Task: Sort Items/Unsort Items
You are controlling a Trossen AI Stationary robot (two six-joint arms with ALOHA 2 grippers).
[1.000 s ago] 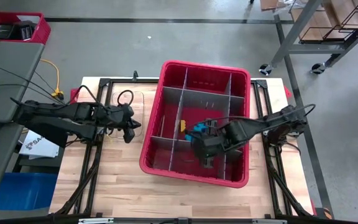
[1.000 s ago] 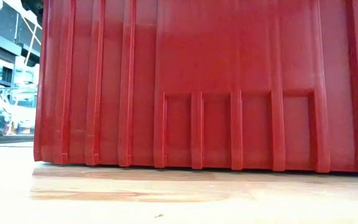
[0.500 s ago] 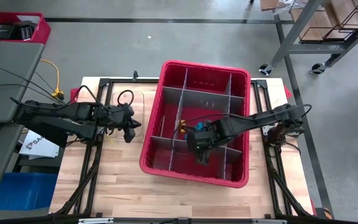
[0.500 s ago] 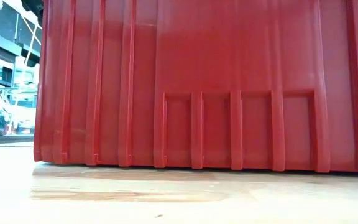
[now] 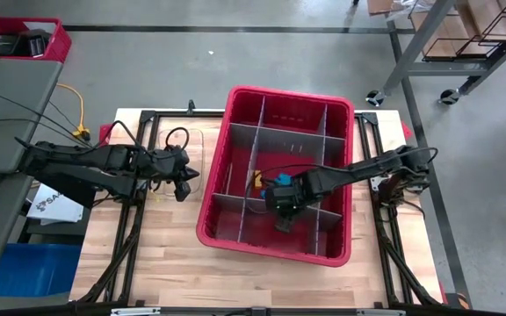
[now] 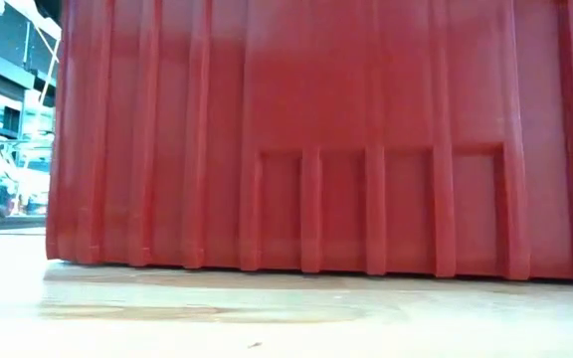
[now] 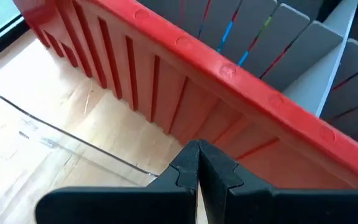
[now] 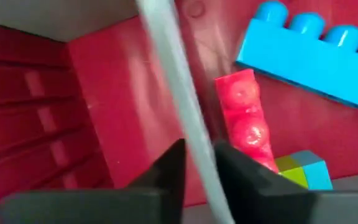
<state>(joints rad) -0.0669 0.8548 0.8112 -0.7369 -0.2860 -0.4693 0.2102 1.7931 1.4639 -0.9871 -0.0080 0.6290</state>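
Note:
The red bin (image 5: pixel 235 96) with grey dividers stands on the wooden table. My right gripper (image 5: pixel 284 218) reaches down into its near middle part. In the right wrist view its fingers (image 8: pixel 166 171) stand on either side of a grey divider (image 8: pixel 173 74). Beyond them on the bin floor lie a blue studded block (image 8: pixel 309 53), a red studded block (image 8: pixel 244 118) and a small green-and-blue cube (image 8: pixel 303 171). A yellow piece (image 5: pixel 257 179) shows beside the blue block (image 5: pixel 281 182). My left gripper (image 5: pixel 183 183) waits shut outside the bin's left wall (image 7: pixel 229 68). My right gripper comes from above, pointing steeply down, and has the grey divider's upper edge (image 8: pixel 194 146) between its two fingers, one on each side of the wall. The divider runs straight through the gap but does not fill it. The blocks beyond lie untouched.
A clear shallow tray (image 5: pixel 187 151) lies on the table between my left gripper and the bin. The bin's tall ribbed wall (image 6: pixel 316 129) fills the low view. Bare wood (image 5: pixel 165 254) stretches along the table's near edge.
My right gripper has sunk into the bin, rolling its wrist, until its fingers straddle the divider. In the low view the bin has slid a little to the left.

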